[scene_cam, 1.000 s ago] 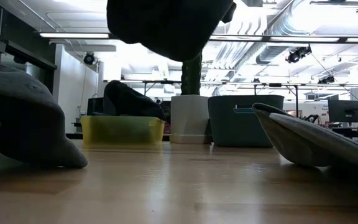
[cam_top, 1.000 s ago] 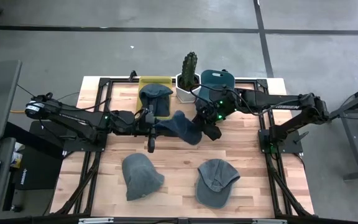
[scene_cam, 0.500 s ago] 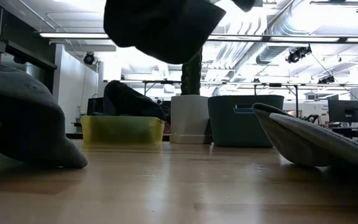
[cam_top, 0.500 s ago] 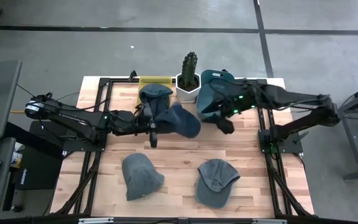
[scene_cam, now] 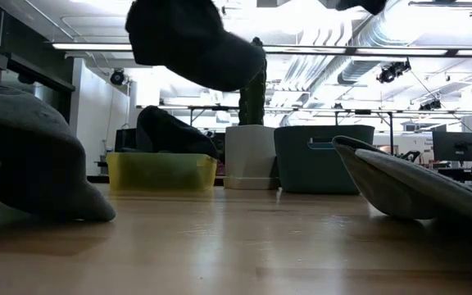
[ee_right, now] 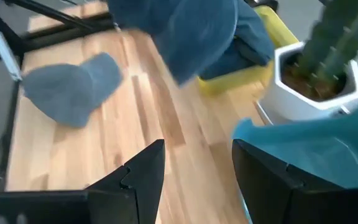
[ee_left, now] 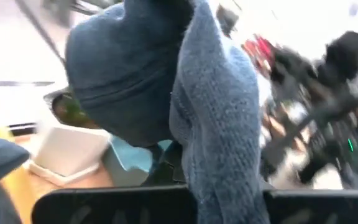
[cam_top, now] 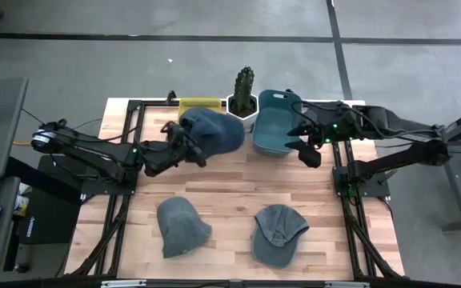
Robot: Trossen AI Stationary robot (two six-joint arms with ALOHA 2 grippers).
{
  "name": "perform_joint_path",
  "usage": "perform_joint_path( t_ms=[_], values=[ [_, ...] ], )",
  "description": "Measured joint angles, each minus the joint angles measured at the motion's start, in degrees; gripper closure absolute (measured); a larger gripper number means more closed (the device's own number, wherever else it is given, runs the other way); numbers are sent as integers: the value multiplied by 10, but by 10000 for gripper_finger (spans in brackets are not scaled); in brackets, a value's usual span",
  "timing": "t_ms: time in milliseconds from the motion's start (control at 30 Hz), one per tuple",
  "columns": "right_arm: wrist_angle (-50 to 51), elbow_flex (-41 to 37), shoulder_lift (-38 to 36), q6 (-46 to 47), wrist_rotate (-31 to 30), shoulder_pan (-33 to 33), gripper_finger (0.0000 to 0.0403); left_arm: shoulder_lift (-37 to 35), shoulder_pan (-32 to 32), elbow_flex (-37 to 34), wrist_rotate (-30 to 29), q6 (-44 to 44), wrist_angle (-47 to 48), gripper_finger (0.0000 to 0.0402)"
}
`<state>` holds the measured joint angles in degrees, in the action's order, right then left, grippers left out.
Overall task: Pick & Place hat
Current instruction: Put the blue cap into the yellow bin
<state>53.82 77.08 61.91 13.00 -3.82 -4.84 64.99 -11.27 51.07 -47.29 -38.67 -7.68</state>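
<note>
Left gripper (cam_top: 184, 150) is clamped on the blue knit hat (cam_top: 212, 133), which hangs just above the yellow bin (cam_top: 199, 104) that already holds another hat. Risk: the loose fabric drapes past the bin's rim toward the cactus pot (cam_top: 242, 106), so on release it could snag there or spill onto the table (cam_top: 230, 192).

Right gripper (cam_top: 309, 150), fingers apart and empty, sits beside the teal bin (cam_top: 273, 132).

Versus a second ago: right let go and backed off; left carried the hat from mid-table toward the yellow bin.

dark hat (scene_cam: 193, 45) aloft, yellow bin (scene_cam: 161, 172), cactus pot (scene_cam: 249, 156)
</note>
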Motion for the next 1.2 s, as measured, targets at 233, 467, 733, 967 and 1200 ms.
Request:
perform_joint_path(
  t_ms=[233,467,733,967,1200],
  values=[
    [45,0,-5,0,-31,0,221,-2,0,0,-180,-105,-34,401],
    [43,0,-5,-19,-45,0,221,-2,28,0,-284,-123,-119,401],
    [43,0,-5,-45,-74,0,221,6,115,0,-253,-130,-204,401],
    [45,0,-4,-59,-84,0,221,41,170,1,-312,-251,-219,401],
    [73,0,-4,-79,-96,0,221,106,229,-1,-309,-440,-236,401]
  ],
)
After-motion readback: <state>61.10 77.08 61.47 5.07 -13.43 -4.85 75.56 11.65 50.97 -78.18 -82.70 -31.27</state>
